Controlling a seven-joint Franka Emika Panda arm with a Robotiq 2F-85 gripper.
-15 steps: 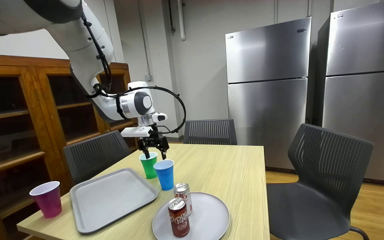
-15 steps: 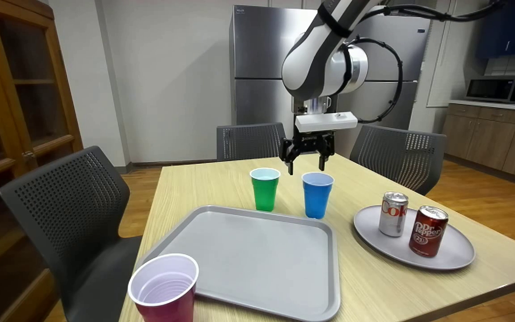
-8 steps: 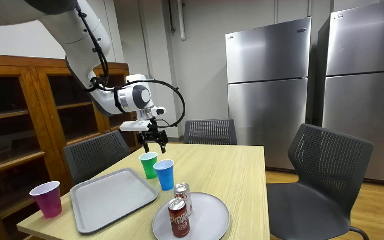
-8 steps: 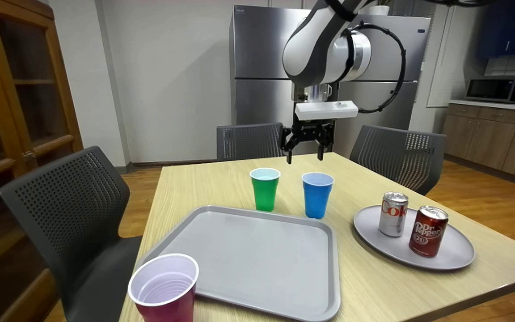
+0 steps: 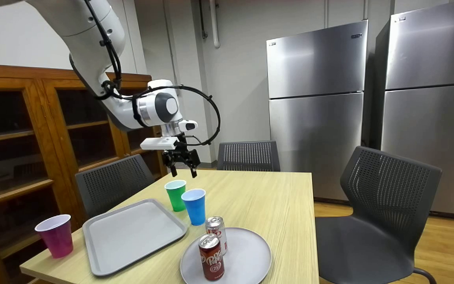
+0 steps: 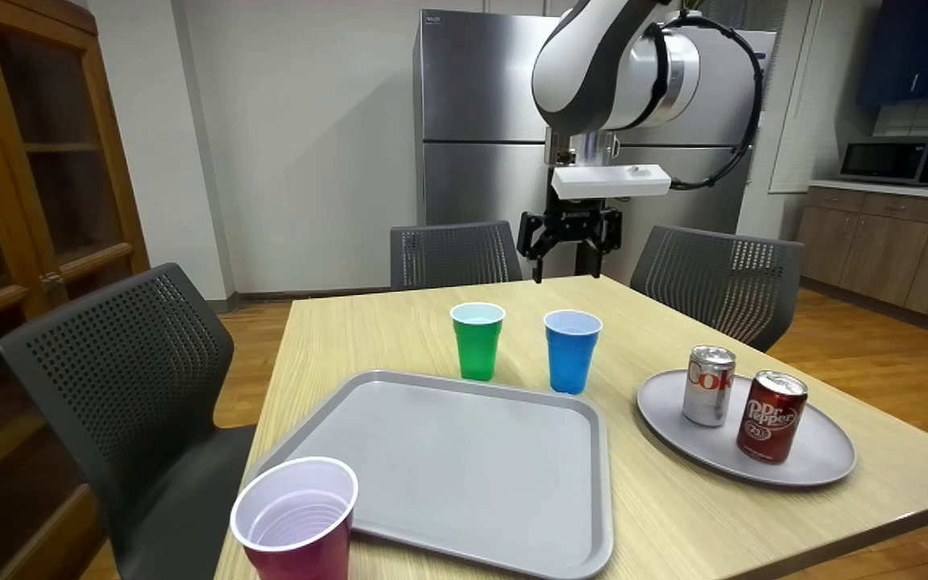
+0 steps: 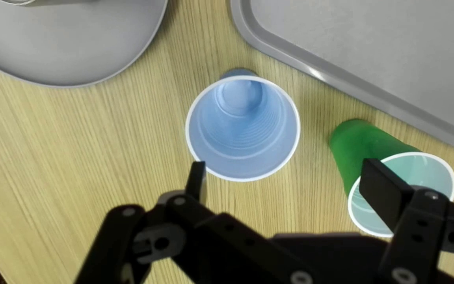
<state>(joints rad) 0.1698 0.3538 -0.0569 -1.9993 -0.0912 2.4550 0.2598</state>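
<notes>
My gripper (image 7: 286, 173) stands open above the table, its two fingers wide apart with wood grain and part of a cup seen between them. In both exterior views it hangs higher than the cup rims, touching nothing: the gripper (image 5: 184, 174) and the same gripper (image 6: 566, 272). Nearest below are an upright blue cup (image 6: 570, 354) and an upright green cup (image 6: 477, 346). Seen from the wrist, the blue cup (image 7: 242, 130) shows a bare inside. One fingertip overlaps its rim in the picture; the other finger covers part of the green cup (image 7: 357, 146).
A grey tray (image 6: 448, 459) lies beside the cups, with a purple cup (image 6: 303, 532) at its near corner. On a round grey plate (image 6: 822, 451) stand a silver Coke can (image 6: 708, 391) and a Dr Pepper can (image 6: 770, 419). Chairs (image 5: 373, 221) surround the table.
My gripper has risen away from the cups. In an exterior view it has also shifted a little to the right. It stays open, and the cups, tray, plate and cans have not moved.
</notes>
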